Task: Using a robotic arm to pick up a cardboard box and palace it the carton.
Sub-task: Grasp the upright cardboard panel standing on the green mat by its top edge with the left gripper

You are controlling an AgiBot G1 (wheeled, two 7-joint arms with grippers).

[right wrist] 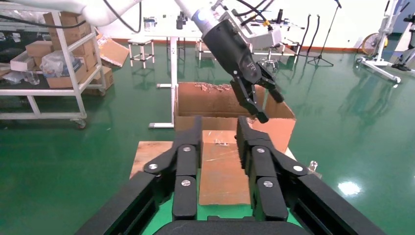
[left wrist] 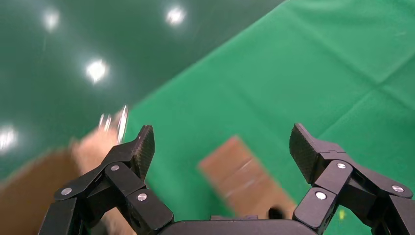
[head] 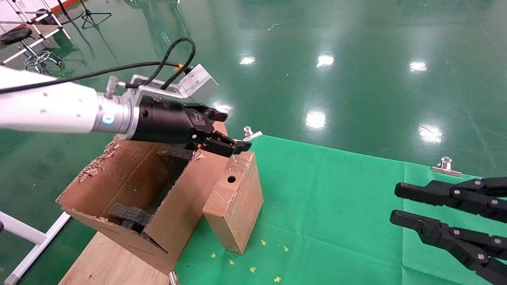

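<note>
One small oblong cardboard box [head: 233, 206], brown and wrapped in glossy clear tape with a round hole on the side facing the head camera, stands on end on the green-covered surface [head: 336, 213], leaning against or touching the outer wall of the carton [head: 130, 198] just beside it. The carton is much larger, of brown corrugated board with ragged torn edges along its far flap, and holds black foam blocks [head: 130, 215] inside; it rests partly on a bare wooden board [head: 107, 261] at the surface's edge. The robotic arm on the left, white with a silver wrist and a blue light ring, carries the left tool [head: 231, 134] just above the box's top end; its fingers are spread apart (the left wrist view shows a wide gap between the pads [left wrist: 144, 147]) and hold nothing, though whether the lower fingertip touches the box top cannot be told. The right tool [head: 400, 206] sits low at the right side of the surface, well apart from the box, its fingers parted a little with nothing between them. Two silver clips [head: 446, 166] pin the green cloth at its far edge. No readable writing or labels show on the box or carton.
</note>
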